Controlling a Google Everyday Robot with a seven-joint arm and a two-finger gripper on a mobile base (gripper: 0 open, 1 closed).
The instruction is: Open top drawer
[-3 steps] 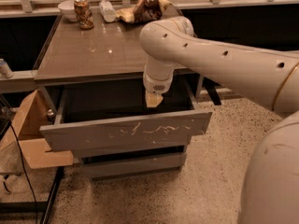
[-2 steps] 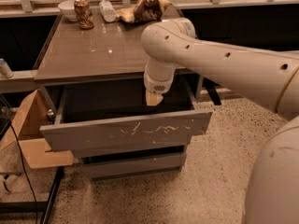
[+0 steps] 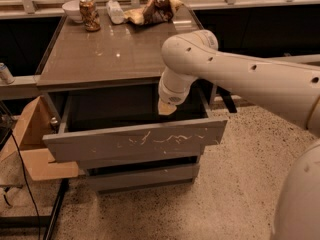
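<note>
My gripper (image 3: 166, 108) hung inside the open cavity of the drawer (image 3: 135, 140), just behind the front panel and a bit right of its middle. Spread or pressed together: could not tell (the wrist housing covered the tip from this angle). Nothing was visibly pinched.

The drawer stood pulled well out from under the table (image 3: 100, 59), with its dark interior exposed and its scratched grey face tilted slightly down at the left end. The two shorter drawer faces (image 3: 145, 176) below sat flush and shut.

Key relation: the front panel lay just ahead of the gripper and slightly lower, on the camera side. Its long axis ran left to right, square to the pull direction. So any further pull would have gone straight out toward the camera, pushing on the panel's inner side. I could not tell whether the tip touched that inner side or sat just clear of it.

My judgement was that the opening was mostly done, with little travel left. The risk was racking the drawer, since contact was off-centre.

The can (image 3: 89, 14), bowl (image 3: 72, 9) and crumpled bag (image 3: 155, 9) sat at the table's far edge, well apart from the gripper.
</note>
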